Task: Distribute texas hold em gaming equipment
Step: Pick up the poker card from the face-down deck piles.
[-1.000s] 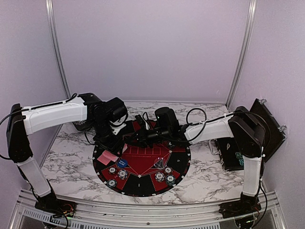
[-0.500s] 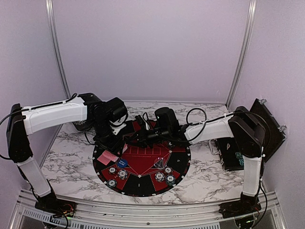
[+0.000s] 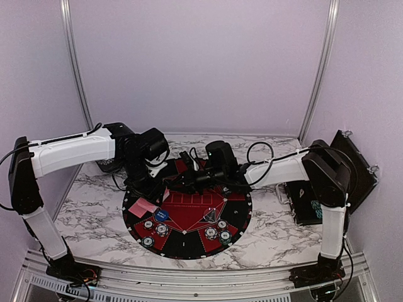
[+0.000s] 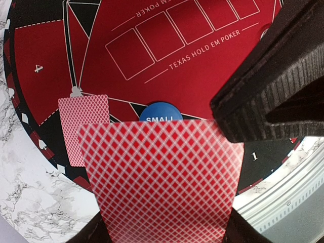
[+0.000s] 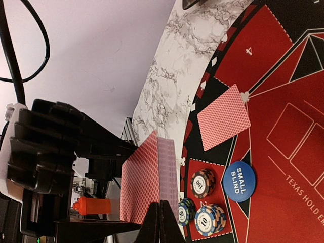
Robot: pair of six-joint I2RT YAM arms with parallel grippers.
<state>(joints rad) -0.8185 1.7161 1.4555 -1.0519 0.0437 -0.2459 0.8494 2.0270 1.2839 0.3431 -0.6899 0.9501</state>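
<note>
My left gripper (image 4: 164, 223) is shut on a small stack of red-backed playing cards (image 4: 162, 177), held above the mat's near-left part. My right gripper (image 5: 162, 212) is shut on the outermost card's edge (image 5: 169, 172); its ribbed fingers (image 4: 263, 96) pinch that card's corner. One card (image 3: 143, 206) lies face down on the round mat (image 3: 236, 207), also in the right wrist view (image 5: 224, 117). The blue "small blind" marker (image 3: 162, 215) lies beside it. Striped chip stacks (image 5: 202, 183) stand near it, with more at the mat's front right (image 3: 217, 231). The orange disc is out of view.
The black case (image 3: 308, 201) lies open on the marble table at the right. Both arms cross over the mat's far half (image 3: 189, 170). The table's metal front rail (image 3: 189, 283) runs along the near edge.
My right gripper has shifted very slightly to the right at the cards. Nothing else has visibly moved.
</note>
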